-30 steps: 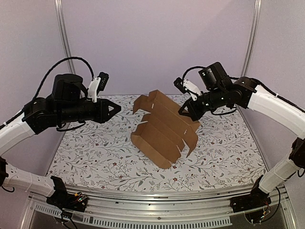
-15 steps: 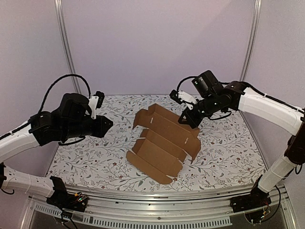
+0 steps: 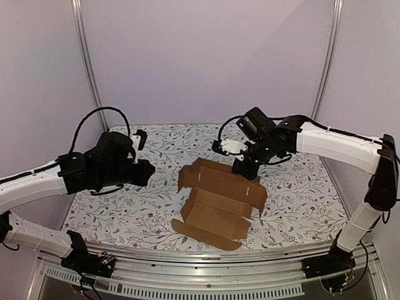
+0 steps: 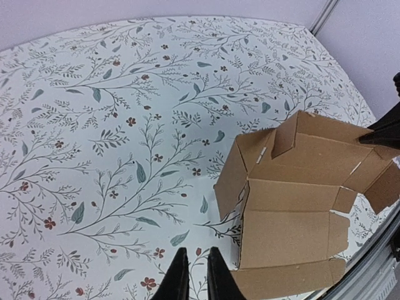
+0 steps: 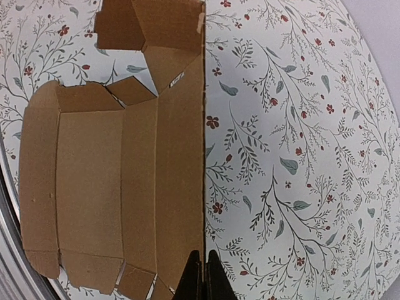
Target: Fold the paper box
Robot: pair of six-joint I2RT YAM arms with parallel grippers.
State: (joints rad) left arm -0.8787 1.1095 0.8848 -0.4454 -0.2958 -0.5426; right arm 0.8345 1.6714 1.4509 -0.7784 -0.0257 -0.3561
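Observation:
The paper box [image 3: 215, 200] is a brown, partly folded die-cut sheet lying on the floral table, with its back wall and side flaps raised. My right gripper [image 3: 242, 169] is shut on the upper edge of the back wall. In the right wrist view its fingertips [image 5: 200, 265] pinch that edge and the box [image 5: 106, 175] spreads out to the left. My left gripper [image 3: 149, 170] hovers left of the box and touches nothing. In the left wrist view its fingers [image 4: 195, 275] are almost together and empty, with the box [image 4: 294, 200] just to the right.
The floral table cover [image 3: 125, 206] runs to a metal rail [image 3: 206, 259] at the near edge. Upright frame posts [image 3: 87, 62] stand at the back corners, in front of plain lilac walls.
The box has dropped from a raised tilt to lie lower and flatter on the table. My right gripper moved down with its edge. My left gripper moved right and down toward the box.

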